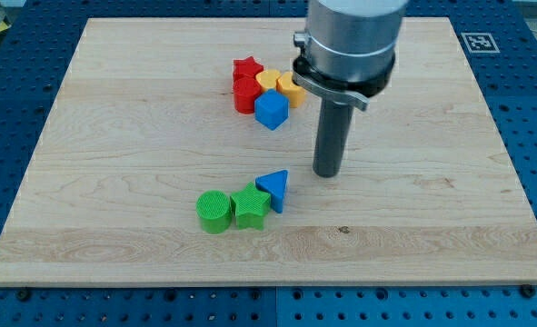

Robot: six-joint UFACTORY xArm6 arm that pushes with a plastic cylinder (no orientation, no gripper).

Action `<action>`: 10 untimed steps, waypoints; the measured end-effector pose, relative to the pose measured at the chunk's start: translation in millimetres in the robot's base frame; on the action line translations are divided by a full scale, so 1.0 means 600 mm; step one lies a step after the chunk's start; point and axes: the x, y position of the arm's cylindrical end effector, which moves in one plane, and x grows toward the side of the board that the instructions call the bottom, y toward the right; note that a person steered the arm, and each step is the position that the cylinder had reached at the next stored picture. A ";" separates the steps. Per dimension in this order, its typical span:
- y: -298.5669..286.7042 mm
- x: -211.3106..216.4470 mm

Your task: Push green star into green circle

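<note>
On the tabletop (114, 136), the green star (251, 209) touches the green circle (214, 213). My tip (327, 173) (a bare rod tool, holding nothing) sits at its two o'clock. Pushing again could scatter both, since the blue triangle (274, 188) crowds the star.

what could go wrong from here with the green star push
The blue triangle sits against the green star on the side facing my tip, so a straight push would likely shove the triangle too. The star already touches the green circle; more force may just slide both toward the view's left.
</note>
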 end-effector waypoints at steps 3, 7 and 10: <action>0.016 0.103; -0.023 0.090; -0.071 0.107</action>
